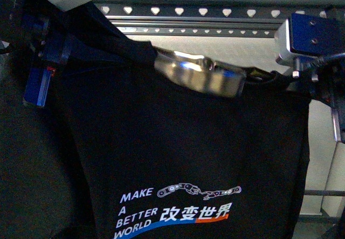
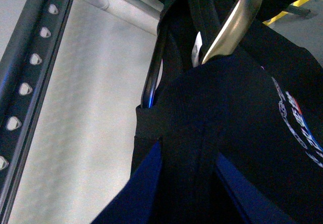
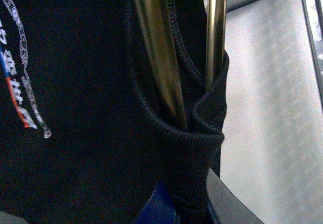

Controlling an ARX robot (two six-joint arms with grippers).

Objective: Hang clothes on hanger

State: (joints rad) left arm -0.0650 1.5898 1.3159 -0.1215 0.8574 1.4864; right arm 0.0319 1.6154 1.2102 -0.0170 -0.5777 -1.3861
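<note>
A grey rack point(image 1: 178, 5) with heart-holed rails spans the background. In front of it a black T-shirt point(image 1: 178, 142) is held up, print facing the camera, with a shiny metal bar point(image 1: 199, 73) at its collar. The left gripper point(image 2: 194, 183) and right gripper point(image 3: 189, 204) each pinch shirt fabric at a top corner.

Both arms are raised high and well apart, the left arm point(image 1: 40, 72) somewhat higher than the right arm point(image 1: 304, 37). The left gripper point(image 2: 187, 156) has its blue fingers point(image 2: 146, 188) closed on the shirt point(image 2: 242, 108). The right gripper point(image 3: 189, 199) pinches it likewise.
</note>
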